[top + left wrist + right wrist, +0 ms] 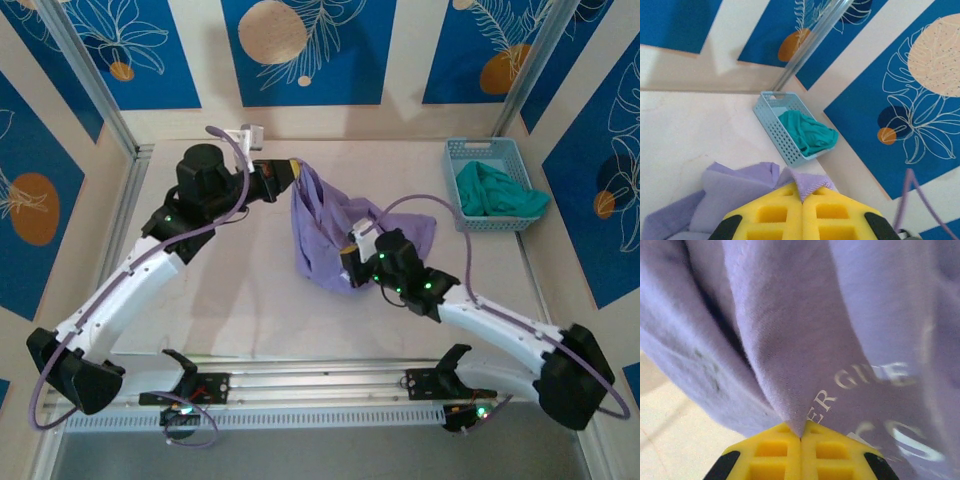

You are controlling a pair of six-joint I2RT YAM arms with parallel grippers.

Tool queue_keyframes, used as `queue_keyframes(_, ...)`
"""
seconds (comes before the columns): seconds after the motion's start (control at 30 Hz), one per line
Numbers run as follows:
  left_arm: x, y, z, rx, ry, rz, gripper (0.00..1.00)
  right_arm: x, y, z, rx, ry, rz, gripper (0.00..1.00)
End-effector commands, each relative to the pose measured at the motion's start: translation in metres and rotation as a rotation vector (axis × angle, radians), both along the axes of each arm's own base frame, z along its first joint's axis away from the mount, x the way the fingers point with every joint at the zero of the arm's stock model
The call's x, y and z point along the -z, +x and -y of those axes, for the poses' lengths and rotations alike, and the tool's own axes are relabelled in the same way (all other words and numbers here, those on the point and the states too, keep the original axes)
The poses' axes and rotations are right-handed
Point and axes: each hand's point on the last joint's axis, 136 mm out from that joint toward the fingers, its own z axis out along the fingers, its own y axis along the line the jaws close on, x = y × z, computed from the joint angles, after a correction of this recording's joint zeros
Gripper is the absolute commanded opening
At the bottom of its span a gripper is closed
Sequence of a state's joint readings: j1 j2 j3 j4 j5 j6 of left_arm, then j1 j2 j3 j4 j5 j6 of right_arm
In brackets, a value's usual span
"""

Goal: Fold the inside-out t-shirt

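The lavender t-shirt [318,235] hangs bunched over the middle of the table [230,300], with its top corner raised toward the back. The left gripper [803,195] is clamped on a hemmed edge at that corner, its yellow pads pressed together. The right gripper [801,435] pinches a fold lower down, beside white lettering [875,377]. Well to the right, a pale blue basket [484,224] holds a teal garment [495,190].

The t-shirt [790,315] is soft matt knit cloth with smooth white lettering [875,377], the basket [775,132] perforated plastic, the tabletop [690,130] smooth and matt, the left gripper's [802,195] pads [772,215] matt yellow.
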State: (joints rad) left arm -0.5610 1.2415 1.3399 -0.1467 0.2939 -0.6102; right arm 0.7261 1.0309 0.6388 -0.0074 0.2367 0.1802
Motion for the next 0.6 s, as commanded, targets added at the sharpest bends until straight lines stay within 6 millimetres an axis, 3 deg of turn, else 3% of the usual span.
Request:
queue_keyframes(0.0, -0.064, -0.017, -0.026, -0.065, -0.021, 0.177, 0.0, -0.092, 0.006, 0.021, 0.025, 0.08, 0.18, 0.0)
queue_keyframes(0.17, -0.115, -0.045, -0.043, -0.077, -0.027, 0.313, 0.0, -0.192, 0.002, 0.059, 0.044, 0.175, 0.287, 0.0)
queue_keyframes(0.3, -0.134, -0.061, -0.053, -0.096, -0.047, 0.365, 0.0, -0.234, 0.01, 0.076, 0.047, 0.197, 0.273, 0.0)
queue_keyframes(0.37, -0.124, -0.055, -0.056, -0.126, -0.03, 0.345, 0.0, -0.238, 0.023, 0.072, 0.022, 0.209, 0.231, 0.0)
queue_keyframes(0.43, -0.1, -0.041, -0.06, -0.183, 0.031, 0.3, 0.0, -0.23, 0.036, 0.06, -0.027, 0.212, 0.167, 0.0)
queue_keyframes(0.57, -0.025, -0.002, -0.081, -0.35, 0.199, 0.166, 0.0, -0.187, 0.064, 0.029, -0.144, 0.217, 0.014, 0.0)
